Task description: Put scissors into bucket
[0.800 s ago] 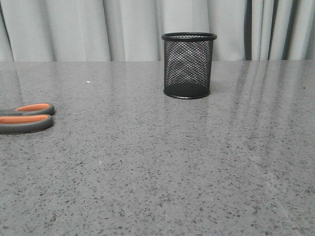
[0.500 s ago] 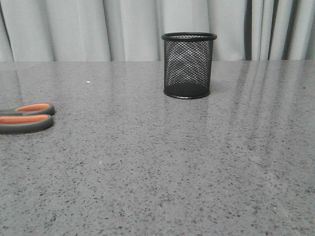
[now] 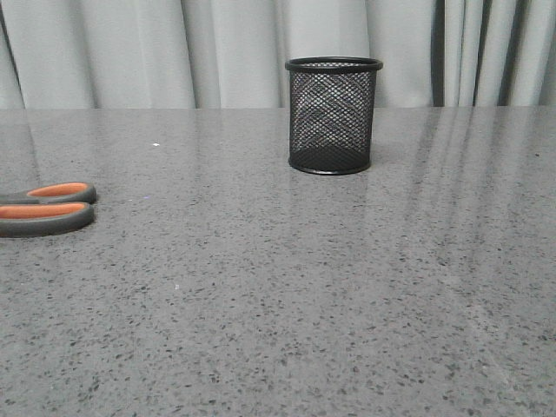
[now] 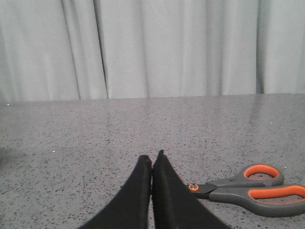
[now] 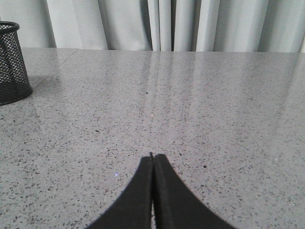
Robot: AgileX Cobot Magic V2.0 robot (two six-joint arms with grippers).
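at far left table edge, scissors (image 3: 45,207) lie flat, blades cut off by frame; open grey table (image 3: 278,287) between them and upright bucket (image 3: 334,115) near curtain (image 3: 130,52); left gripper (image 4: 152,160) and right gripper (image 5: 153,157) pressed closed, holding nothing

A grey speckled worktop (image 3: 287,287) fills the front view and runs back to pale curtains. A black wire-mesh bucket (image 3: 333,115) stands upright on it towards the far edge, a little right of centre. Scissors (image 3: 45,208) with grey, orange-lined handle loops lie flat at the left edge, well apart from the bucket, their blades cut off by the frame.
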